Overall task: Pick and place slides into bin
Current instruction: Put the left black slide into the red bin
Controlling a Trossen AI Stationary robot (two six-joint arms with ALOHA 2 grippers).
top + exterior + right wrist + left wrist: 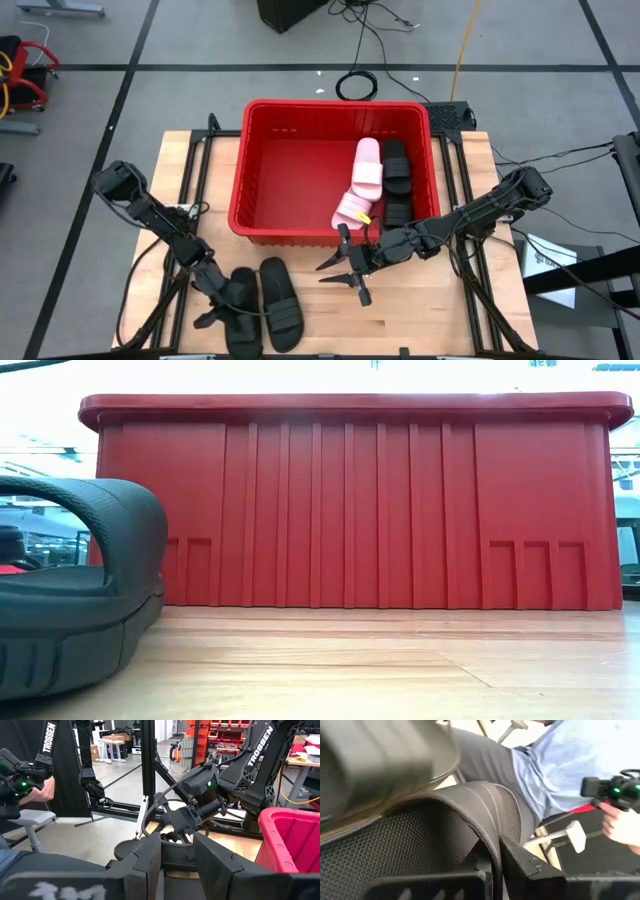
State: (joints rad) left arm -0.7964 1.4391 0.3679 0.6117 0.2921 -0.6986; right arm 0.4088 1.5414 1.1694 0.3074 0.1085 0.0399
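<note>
Wooden tabletop [420,300], grey tiled floor all round it, cables trailing at the far side. The red bin [335,170] sits at the table's far middle, with two pale pink slides [362,180] and two black slides [397,175] lying inside along its right wall. Left gripper [222,303] is down at the near left, clenched on the strap of a black slide [240,315]; its twin [281,303] lies just beside. Right gripper [345,272] hovers near the bin's front wall, fingers parted, holding nothing. A person's hand [620,822] grips a controller beyond the table.

Even overhead light, soft shadows; the low view's background glares white, the left wrist view blurs.
</note>
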